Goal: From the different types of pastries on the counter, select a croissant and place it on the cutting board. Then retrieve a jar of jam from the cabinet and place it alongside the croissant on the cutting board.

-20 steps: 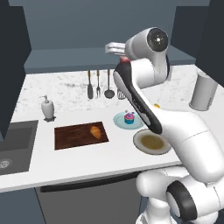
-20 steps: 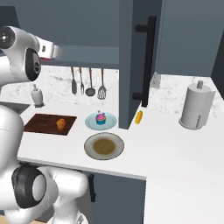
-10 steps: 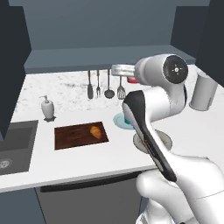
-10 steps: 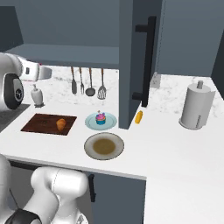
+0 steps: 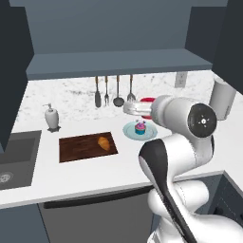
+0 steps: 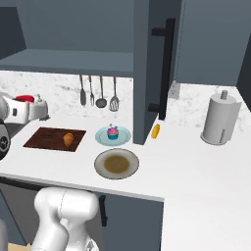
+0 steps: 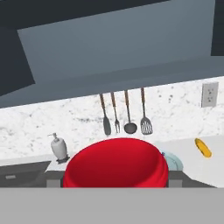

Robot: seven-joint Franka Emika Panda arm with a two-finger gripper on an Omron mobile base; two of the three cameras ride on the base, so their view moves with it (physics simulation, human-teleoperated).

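While the gripper holds the jar of jam clamped between its jaws (red lid close under the hand camera), the second half of the task is underway. Beyond it, left of the cupcake, the croissant already lies on the cutting board. What remains, I judge, is setting the jar beside it.

Before me the marbled backsplash carried hanging utensils and an outlet; a dark sink sat left.
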